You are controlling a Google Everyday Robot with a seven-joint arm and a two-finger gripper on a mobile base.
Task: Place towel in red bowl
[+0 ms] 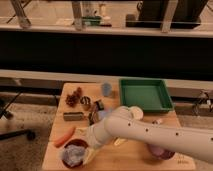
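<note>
The red bowl [75, 145] stands at the front left corner of the wooden table [56, 127]. A crumpled grey-blue towel [73, 154] lies inside it. My white arm reaches in from the right across the front of the table. My gripper [90, 148] is at the bowl's right rim, just beside the towel.
A green tray [145, 94] sits at the back right. A blue cup [106, 89], a brown cluster [74, 98], a dark bar [72, 116], a carrot [64, 136] and a white cup [135, 113] are on the table. A purple bowl [161, 152] stands beneath my arm.
</note>
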